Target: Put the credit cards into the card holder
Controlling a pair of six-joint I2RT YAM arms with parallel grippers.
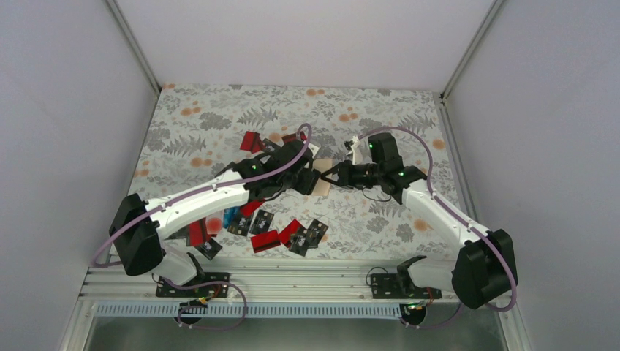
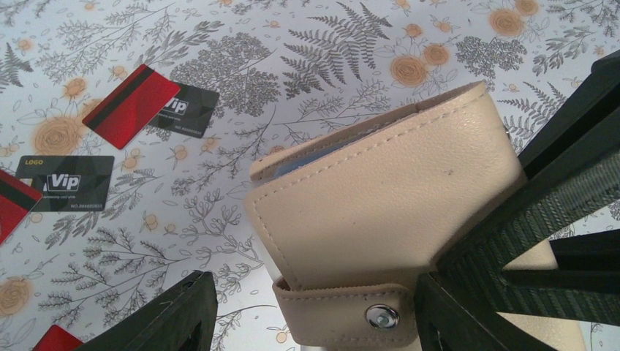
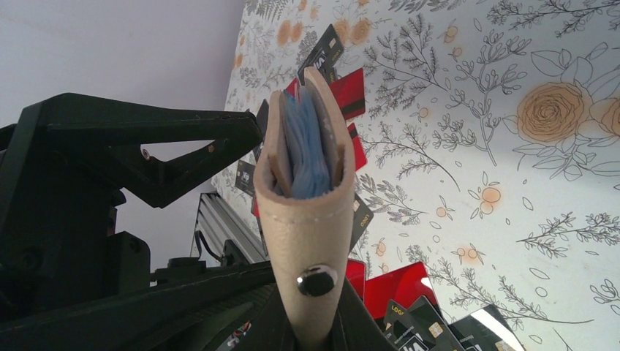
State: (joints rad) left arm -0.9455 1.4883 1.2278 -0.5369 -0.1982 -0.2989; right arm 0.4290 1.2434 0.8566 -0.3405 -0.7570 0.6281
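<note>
Card holder (image 3: 311, 219) folded, spine end clamped in R fingers (image 3: 248, 316), open edge pointing away; L fingers (image 2: 175, 316) apart around it.

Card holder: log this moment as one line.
beige leather folding card holder: folded, held off table | right gripper: shut on it | left gripper: open around it | red and black plastic cards: loose on floral tablecloth

The card holder (image 1: 322, 180) hung over the middle of the table (image 1: 219, 124) between the left claw (image 2: 314, 292) and right claw (image 3: 311, 329); credit cards (image 1: 278, 234) lay scattered before and behind the left arm (image 1: 197, 201).
</note>
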